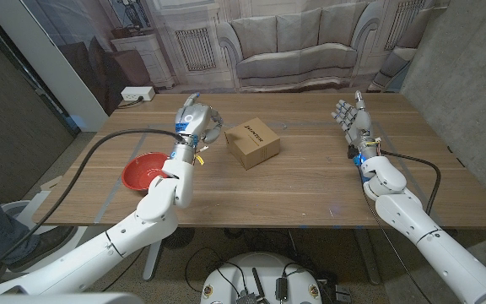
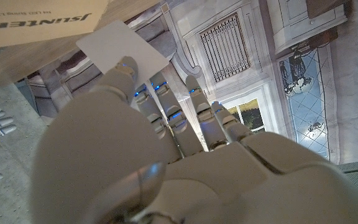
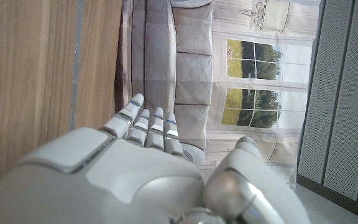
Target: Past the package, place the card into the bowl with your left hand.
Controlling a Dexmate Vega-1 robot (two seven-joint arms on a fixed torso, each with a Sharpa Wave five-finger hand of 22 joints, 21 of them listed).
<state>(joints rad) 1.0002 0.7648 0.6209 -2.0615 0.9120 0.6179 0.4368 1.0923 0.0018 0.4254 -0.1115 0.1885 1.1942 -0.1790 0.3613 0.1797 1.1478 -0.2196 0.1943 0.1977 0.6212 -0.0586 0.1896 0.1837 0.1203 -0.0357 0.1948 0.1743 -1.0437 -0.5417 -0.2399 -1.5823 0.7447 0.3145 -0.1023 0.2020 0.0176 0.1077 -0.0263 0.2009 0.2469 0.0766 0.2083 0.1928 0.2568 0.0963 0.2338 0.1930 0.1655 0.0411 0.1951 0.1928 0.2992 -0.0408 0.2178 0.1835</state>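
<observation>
Where the left robot hand pinches it, card — plain white, blank; right robot hand empty, fingers apart.

Wooden table: one. Cardboard box: one, standing on the table. Red bowl: one, on the table. White card: one. Robot hands: two, left hand and right hand. Black cables across the table: two.

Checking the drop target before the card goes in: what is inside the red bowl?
The visible part of the red bowl shows only its bare red inside. The left arm covers its right edge, so that part cannot be checked. The card is held by the left robot hand.
</observation>
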